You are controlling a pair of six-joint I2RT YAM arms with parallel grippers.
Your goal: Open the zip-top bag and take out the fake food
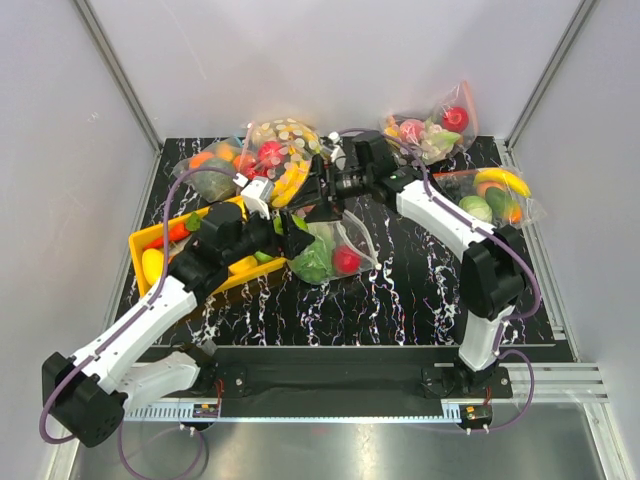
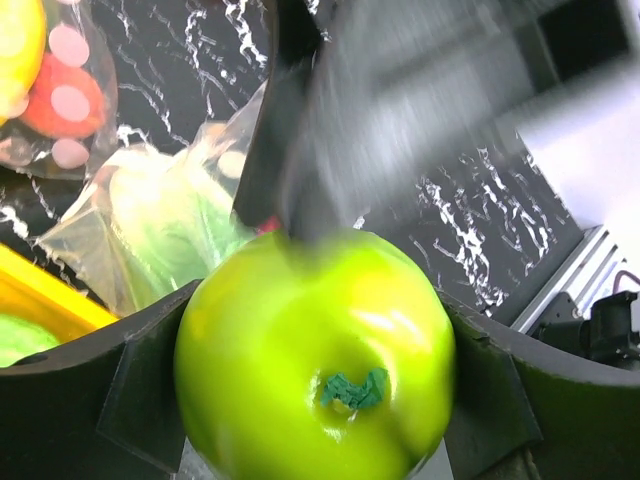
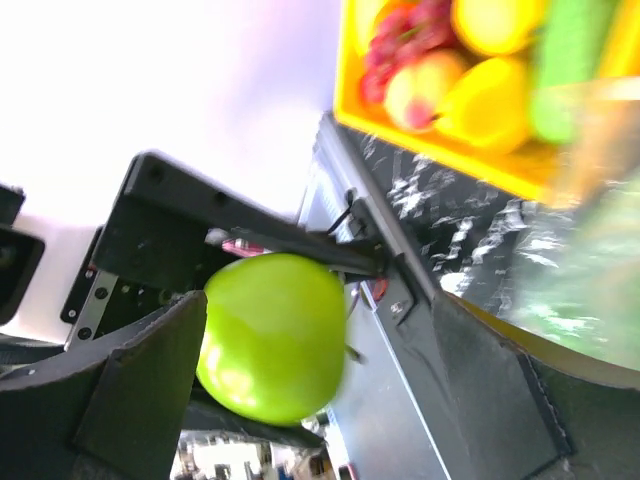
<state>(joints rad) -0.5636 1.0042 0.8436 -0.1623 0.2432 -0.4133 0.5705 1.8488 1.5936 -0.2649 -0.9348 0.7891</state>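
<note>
Left gripper (image 2: 315, 385) has the green apple (image 2: 315, 350) clamped between its fingers (image 2: 130, 390), one finger on each side of the fruit, calyx end facing the left wrist camera. Apple is off the worktop (image 1: 420, 290), out of the bag.

Right gripper (image 3: 320, 380) is right by the left one at mid-worktop. Its fingers (image 3: 510, 390) are spread wide with nothing gripped. In the right wrist view the apple sits just beside its left-hand finger; contact can't be told.

Zip-top bag (image 1: 335, 248) lies on the worktop at centre, just right of the yellow tray (image 1: 135, 240) and just near of both grippers. Lettuce (image 1: 312, 262) and red fruit (image 1: 346, 260) are inside it, lettuce on the left, red fruit on the right. Left wrist view shows the bag as clear film over pale green, behind the apple.

Yellow tray is on the left of the worktop and holds mixed fake produce. Dotted bag with bananas (image 1: 280, 150) sits far centre. Other filled clear bags are at far left (image 1: 210, 172), far right (image 1: 432, 125) and right edge (image 1: 490, 195).
</note>
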